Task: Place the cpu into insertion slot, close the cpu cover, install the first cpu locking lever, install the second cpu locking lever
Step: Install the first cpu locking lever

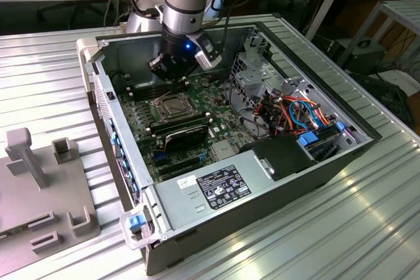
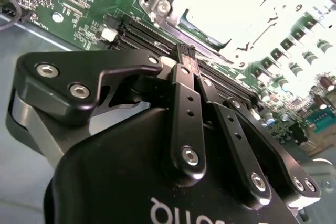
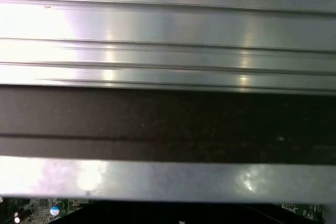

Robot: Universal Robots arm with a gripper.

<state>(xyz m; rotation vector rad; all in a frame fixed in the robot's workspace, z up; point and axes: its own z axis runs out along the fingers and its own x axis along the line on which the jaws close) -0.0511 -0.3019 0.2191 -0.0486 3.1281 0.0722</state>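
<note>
the exterior view stands off the arm, high and well back, looking down at a slant onto the open computer case (image 1: 275, 214) on the ribbed desk (image 1: 341, 240). the second wrist view sits close behind the jaws (their black links loom large), facing the motherboard (image 2: 89, 3) and socket (image 2: 226, 3) from very near; the exterior view shares both. the first wrist view faces a ribbed metal surface (image 3: 168, 24) close up, with a sliver of green board (image 3: 47, 209).

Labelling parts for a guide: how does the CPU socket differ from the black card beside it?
The CPU socket is square with a silvery metal frame; the black card is long and dark. The socket lies next to the gripper; the card lies nearer the power supply. Both sit on the green motherboard.
</note>
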